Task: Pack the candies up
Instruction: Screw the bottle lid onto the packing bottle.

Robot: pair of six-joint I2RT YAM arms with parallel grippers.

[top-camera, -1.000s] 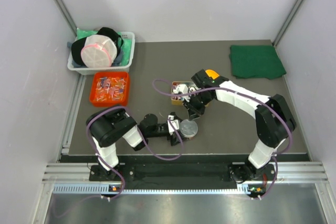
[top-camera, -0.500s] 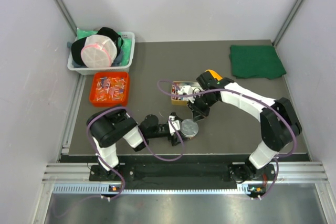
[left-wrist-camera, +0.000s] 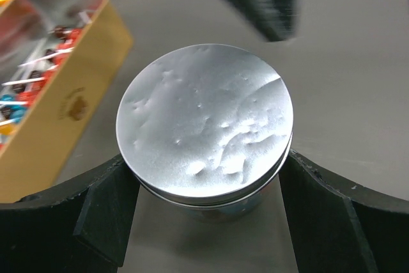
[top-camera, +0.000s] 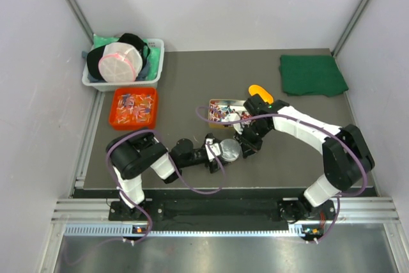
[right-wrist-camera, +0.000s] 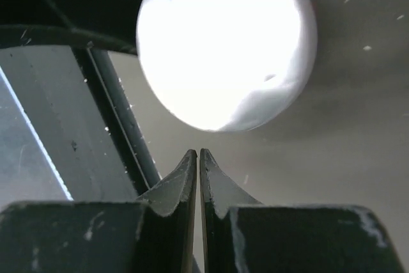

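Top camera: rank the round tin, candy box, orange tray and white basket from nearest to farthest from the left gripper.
From the left gripper:
1. round tin, between its fingers.
2. candy box, just behind.
3. orange tray, back left.
4. white basket, far back-left corner.

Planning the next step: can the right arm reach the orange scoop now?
Probably yes: the orange scoop lies bare beside that arm, and the right pincer is shut on nothing, though it must open first.

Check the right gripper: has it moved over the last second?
Yes. The right gripper has shifted right and toward the near edge, clear of the gold tin, and is now shut beside the round silver tin.
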